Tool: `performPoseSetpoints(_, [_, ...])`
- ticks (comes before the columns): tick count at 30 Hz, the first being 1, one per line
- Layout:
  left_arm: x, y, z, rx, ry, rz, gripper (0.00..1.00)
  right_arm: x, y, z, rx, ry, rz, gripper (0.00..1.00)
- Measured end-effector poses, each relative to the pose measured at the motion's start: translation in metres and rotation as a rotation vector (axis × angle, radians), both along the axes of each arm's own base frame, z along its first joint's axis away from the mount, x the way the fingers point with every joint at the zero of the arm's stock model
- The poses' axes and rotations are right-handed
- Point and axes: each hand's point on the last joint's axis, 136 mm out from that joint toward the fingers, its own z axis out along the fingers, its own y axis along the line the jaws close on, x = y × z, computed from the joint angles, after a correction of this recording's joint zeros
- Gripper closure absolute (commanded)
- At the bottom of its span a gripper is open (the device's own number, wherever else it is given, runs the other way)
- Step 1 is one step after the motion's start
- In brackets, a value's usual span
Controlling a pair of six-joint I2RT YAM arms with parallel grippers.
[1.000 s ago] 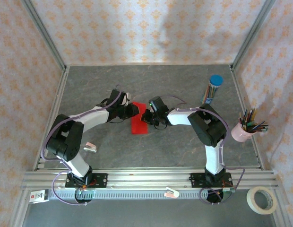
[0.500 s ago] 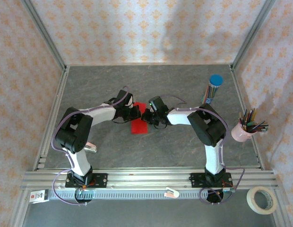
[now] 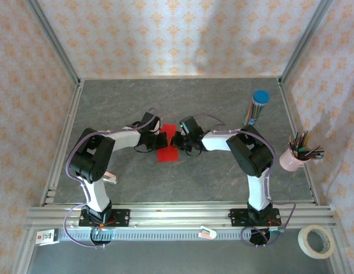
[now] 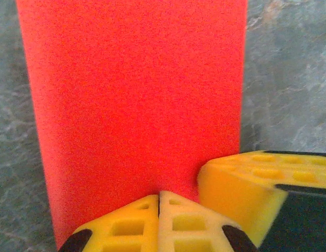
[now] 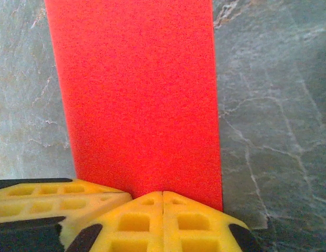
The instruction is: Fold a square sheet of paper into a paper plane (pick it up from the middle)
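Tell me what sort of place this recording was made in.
Probably a lab test cell for robot craft tasks: a grey table boxed in by aluminium posts and wallpapered panels, with a cup of pencils and a tape roll beside it.

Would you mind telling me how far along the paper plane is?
Done: the red sheet of paper looks like a narrow rectangle, perhaps folded once. In hand: left gripper and right gripper are shut side by side on its middle. Left: no pointed nose or wings yet.
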Motion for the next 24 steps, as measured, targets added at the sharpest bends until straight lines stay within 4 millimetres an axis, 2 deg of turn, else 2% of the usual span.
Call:
performPoseSetpoints(14, [0.0,0.014,-0.003,0.022,-0.041,-0.059,1.0,0.001,0.0,-0.004,-0.035,-0.007,0.015,0.97])
performPoseSetpoints(16, [-0.002,0.024,-0.003,0.02,-0.043,-0.04,1.0,0.001,0.0,-0.004,-0.038,-0.013,0.022,0.97])
performPoseSetpoints(22, [-0.002,0.071,0.003,0.006,-0.035,0.088,1.0,0.001,-0.001,-0.004,-0.048,-0.027,0.038,0.97])
performPoseSetpoints(24, [0.002,0.071,0.011,-0.027,-0.053,0.105,1.0,0.001,-0.001,-0.004,-0.049,-0.03,0.041,0.97])
